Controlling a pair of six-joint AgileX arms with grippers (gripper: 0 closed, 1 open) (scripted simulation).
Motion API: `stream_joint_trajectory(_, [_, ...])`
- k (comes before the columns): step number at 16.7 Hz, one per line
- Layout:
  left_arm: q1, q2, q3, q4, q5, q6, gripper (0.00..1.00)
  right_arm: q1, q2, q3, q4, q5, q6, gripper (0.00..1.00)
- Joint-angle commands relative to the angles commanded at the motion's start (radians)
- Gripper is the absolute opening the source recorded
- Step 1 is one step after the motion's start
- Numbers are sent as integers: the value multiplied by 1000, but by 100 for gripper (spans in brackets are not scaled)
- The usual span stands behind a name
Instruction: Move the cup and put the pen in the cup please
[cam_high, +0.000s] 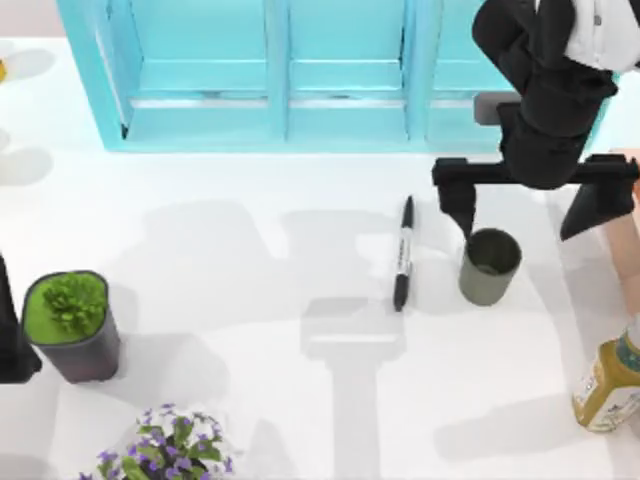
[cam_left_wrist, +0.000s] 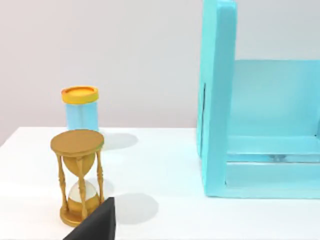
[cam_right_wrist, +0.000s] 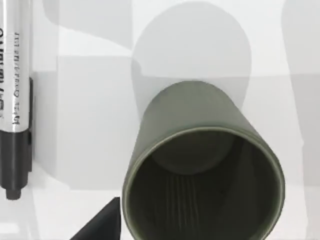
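Your right end effector (cam_high: 527, 215) hangs spread wide open just above the cup (cam_high: 489, 266), which stands upright toward the desk's right edge. The pen (cam_high: 403, 253) lies flat just left of it, apart

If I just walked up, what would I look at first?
Probably the big turquoise cabinet at the back of the table, and the right gripper, open, hanging just above the cup on the table's right side. The pen lies flat just left of the cup. The left wrist view also catches a golden hourglass standing on the white table.
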Motion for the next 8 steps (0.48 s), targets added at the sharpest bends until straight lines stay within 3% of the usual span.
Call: stream_joint_trajectory(8, [0,0,0,0,0,0,100,-6,19,480,-454,0,-3,100])
